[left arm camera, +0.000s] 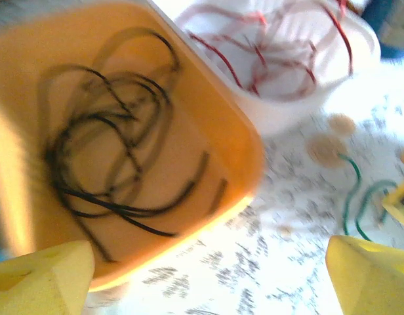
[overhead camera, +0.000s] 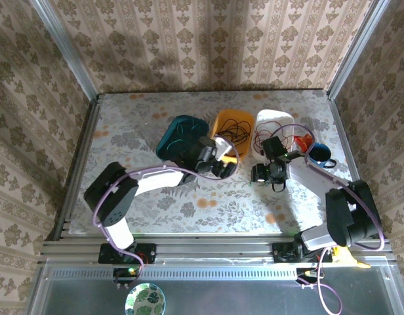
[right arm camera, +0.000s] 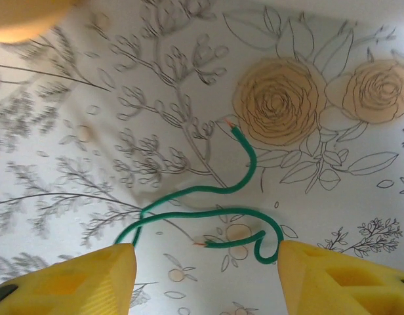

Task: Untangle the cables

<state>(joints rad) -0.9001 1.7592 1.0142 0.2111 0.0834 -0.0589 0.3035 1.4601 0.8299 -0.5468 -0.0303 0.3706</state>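
Black cables (left arm camera: 110, 157) lie coiled in an orange bowl (left arm camera: 244, 141). Beside it, red cables (left arm camera: 254, 62) lie in a white bowl (left arm camera: 300, 108). My left gripper (left arm camera: 208, 282) hangs open over the orange bowl's near rim with nothing between its yellow fingers (left arm camera: 41, 275). In the top view that gripper (overhead camera: 222, 163) sits at the front of the orange bowl (overhead camera: 223, 122). Green cables (right arm camera: 208, 197) lie curled on the flowered table. My right gripper (right arm camera: 208, 279) stands open just above them, its fingertips either side of their near loops and not closed on them.
A teal bowl (overhead camera: 179, 134) stands left of the orange one. A blue cup (overhead camera: 320, 154) and a small red thing (overhead camera: 303, 141) sit right of the white bowl (overhead camera: 273, 118). Metal rails and papered walls border the table (overhead camera: 123, 125).
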